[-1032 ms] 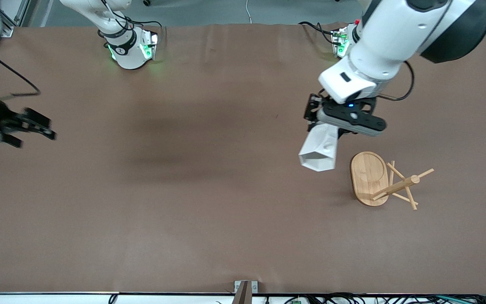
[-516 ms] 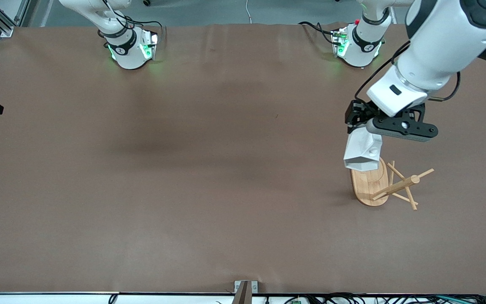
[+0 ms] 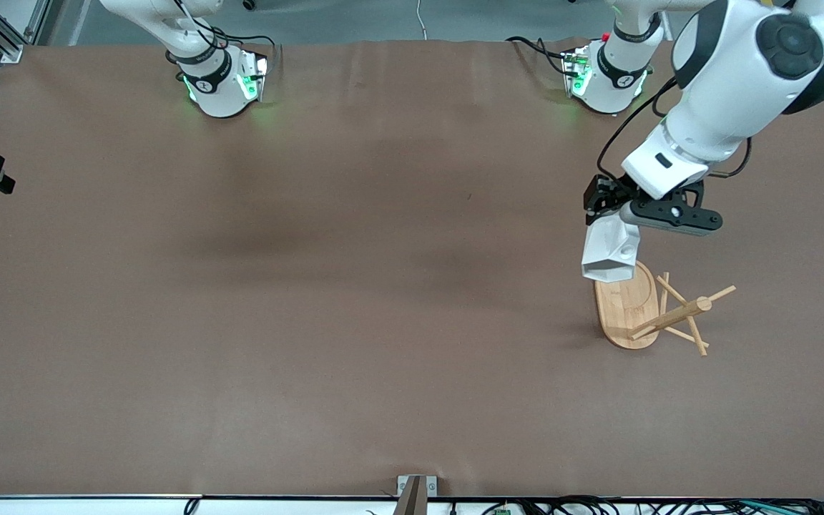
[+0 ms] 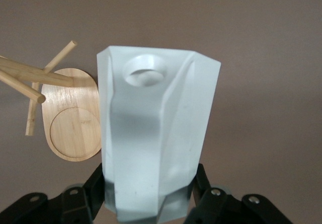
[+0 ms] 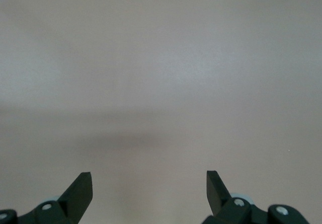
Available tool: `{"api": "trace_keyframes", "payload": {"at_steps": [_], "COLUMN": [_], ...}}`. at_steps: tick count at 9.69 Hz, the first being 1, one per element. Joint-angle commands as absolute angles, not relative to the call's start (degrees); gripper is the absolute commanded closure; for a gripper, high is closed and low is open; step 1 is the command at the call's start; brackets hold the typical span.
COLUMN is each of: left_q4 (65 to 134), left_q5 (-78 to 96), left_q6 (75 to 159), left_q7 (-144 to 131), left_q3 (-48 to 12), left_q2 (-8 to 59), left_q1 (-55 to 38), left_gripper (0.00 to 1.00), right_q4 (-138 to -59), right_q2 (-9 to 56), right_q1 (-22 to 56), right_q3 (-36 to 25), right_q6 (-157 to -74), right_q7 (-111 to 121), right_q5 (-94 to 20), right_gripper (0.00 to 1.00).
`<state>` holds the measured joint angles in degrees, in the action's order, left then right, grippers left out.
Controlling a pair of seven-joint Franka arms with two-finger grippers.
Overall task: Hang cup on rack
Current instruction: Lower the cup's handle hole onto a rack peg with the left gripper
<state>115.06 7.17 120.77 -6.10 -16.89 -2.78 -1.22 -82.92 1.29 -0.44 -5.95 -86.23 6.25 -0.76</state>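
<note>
**Q:** Left gripper [image 3: 606, 214] first: what is it doing?

**A:** It is up in the air at the left arm's end of the table, clamped on the cup [image 3: 609, 252]. In the left wrist view its black fingers [image 4: 90, 194] press on either side of the cup's [image 4: 156, 138] narrower end.

**Q:** How does the cup sit in the grip?

**A:** It is a white, faceted cup, wider toward its open rim. The rim points down and toward the front camera. One face carries a round hole, seen in the left wrist view.

**Q:** Where is the rack?

**A:** The rack [image 3: 644, 311] stands on the brown table [image 3: 355, 300] just below the cup. It has an oval bamboo base, a post and thin angled pegs. The cup's rim hangs over the edge of the base that lies farthest from the front camera. The cup is not on any peg.

**Q:** And the right gripper?

**A:** The right gripper [image 5: 149, 186] waits, its fingers spread apart with nothing between them. In the front view, only a dark part shows at the edge of the table's right-arm end.
</note>
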Motion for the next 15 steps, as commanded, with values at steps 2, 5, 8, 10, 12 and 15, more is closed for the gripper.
{"api": "trace_keyframes", "payload": {"at_steps": [2,5,8,10,12,15], "left_q4": [122.9,122.5,122.2,121.4,120.8,120.8], "left_q5": [8.3,8.3,8.3,8.3,8.4,8.4], "left_q6": [126.0,127.2,128.2,128.4,128.4,128.4], "left_q7": [1.3,6.0,11.3,11.8,13.8,15.3], "left_q3": [-15.1,-12.4,-10.3,-9.8,-9.1,-8.1], "left_q2": [-1.3,1.1,3.0,3.5,3.5,3.5], "left_q1": [-2.2,-2.7,-3.2,-3.3,-3.1,-3.1], "left_gripper": [0.99,0.99,0.99,0.99,0.99,0.99], "right_q4": [-86.9,-95.5,-95.1,-93.5,-92.9,-91.1], "right_q2": [-1.1,-7.0,-6.7,-6.6,-6.4,-5.7], "right_q1": [-0.2,-0.3,-0.4,-0.3,-0.2,-0.1], "right_q3": [-5.3,-5.2,-5.3,-5.3,-5.3,-5.2], "right_q6": [-88.7,-92.8,-92.7,-92.3,-92.2,-92.2], "right_q7": [4.9,4.9,5.0,5.1,4.9,4.1], "right_q5": [0.4,0.4,0.4,0.5,0.5,0.4], "right_gripper": [0.0,0.0,0.0,0.0,0.0,0.0]}}
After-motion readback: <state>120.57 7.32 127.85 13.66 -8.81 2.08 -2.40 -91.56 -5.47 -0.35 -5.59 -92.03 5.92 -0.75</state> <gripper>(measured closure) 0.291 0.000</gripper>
